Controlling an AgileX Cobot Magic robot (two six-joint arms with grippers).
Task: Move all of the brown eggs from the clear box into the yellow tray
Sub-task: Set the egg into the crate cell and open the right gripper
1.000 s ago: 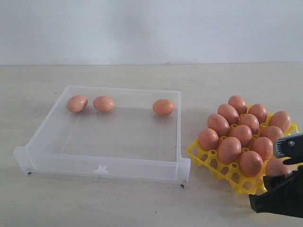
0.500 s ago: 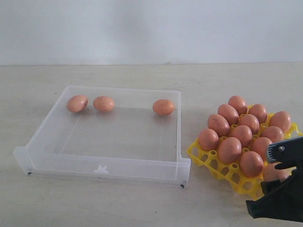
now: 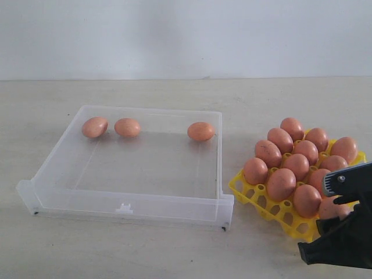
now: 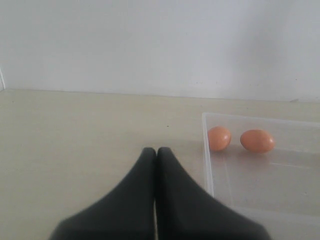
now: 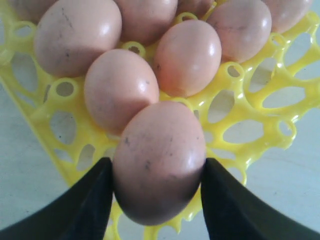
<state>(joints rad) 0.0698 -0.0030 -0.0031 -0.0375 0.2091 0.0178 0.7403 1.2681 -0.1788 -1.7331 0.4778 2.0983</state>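
Glossy yellow plastic tray (image 3: 251, 192); clear plastic box (image 3: 220, 165); faintly speckled eggs (image 5: 159, 160).

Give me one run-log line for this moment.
right hand: shut on egg at tray edge | left hand: shut, empty, beside box | box: three eggs left

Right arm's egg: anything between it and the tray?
Nothing visible. The right gripper holds the egg right at the tray's near edge; neighbouring eggs sit beside it, not under it.
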